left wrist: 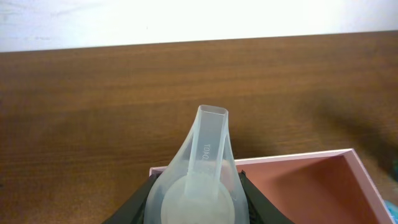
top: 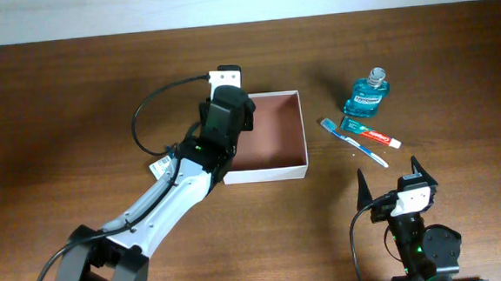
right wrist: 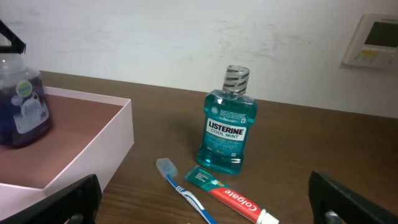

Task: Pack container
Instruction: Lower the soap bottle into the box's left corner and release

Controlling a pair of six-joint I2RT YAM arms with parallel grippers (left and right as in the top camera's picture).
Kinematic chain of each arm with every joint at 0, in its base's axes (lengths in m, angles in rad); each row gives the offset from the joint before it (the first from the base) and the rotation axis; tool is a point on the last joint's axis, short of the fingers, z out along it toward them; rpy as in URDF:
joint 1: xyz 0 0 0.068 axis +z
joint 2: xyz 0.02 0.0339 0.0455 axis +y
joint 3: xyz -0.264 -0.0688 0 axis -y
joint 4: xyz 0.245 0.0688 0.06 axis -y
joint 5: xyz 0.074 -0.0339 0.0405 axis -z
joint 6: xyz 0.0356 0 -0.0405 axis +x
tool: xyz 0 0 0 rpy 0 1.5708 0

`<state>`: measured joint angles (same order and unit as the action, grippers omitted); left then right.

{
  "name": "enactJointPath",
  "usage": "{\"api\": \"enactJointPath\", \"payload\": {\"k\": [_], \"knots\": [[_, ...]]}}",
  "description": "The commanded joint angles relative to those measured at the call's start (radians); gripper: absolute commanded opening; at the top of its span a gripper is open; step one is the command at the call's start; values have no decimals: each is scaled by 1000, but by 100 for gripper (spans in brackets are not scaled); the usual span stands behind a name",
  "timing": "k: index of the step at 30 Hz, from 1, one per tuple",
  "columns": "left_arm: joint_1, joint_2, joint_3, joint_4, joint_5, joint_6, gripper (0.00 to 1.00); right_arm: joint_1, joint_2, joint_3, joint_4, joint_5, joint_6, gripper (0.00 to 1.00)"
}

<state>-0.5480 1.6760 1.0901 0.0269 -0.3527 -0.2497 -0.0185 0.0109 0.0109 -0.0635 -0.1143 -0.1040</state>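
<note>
Left gripper [left wrist: 198, 205] clamps pump bottle [right wrist: 22, 106] inside container's [top: 270, 172] left edge; right gripper [top: 388, 171] gapes, empty. Container judged light, thin-walled: grip a wall.

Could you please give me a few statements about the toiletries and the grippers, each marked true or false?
1. The left gripper holds a pump bottle over the container. True.
2. The mouthwash bottle lies inside the container. False: it stands upright on the table, right of the container.
3. The right gripper is open and holds nothing. True.
4. The toothpaste tube is in the right gripper. False: it lies on the table beside the toothbrush.
</note>
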Motion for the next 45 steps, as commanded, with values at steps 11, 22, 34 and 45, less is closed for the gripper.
{"api": "enactJointPath", "payload": {"k": [11, 22, 34, 45], "knots": [[-4, 17, 39, 29, -41, 20, 1, 6, -6, -5, -4, 2, 8, 99], [-3, 49, 39, 45, -41, 20, 1, 6, -6, -5, -5, 2, 8, 99], [-3, 58, 39, 40, -101, 21, 1, 6, -6, -5, -5, 2, 8, 99], [3, 58, 39, 40, -101, 24, 43, 6, -6, -5, -4, 2, 8, 98]]}}
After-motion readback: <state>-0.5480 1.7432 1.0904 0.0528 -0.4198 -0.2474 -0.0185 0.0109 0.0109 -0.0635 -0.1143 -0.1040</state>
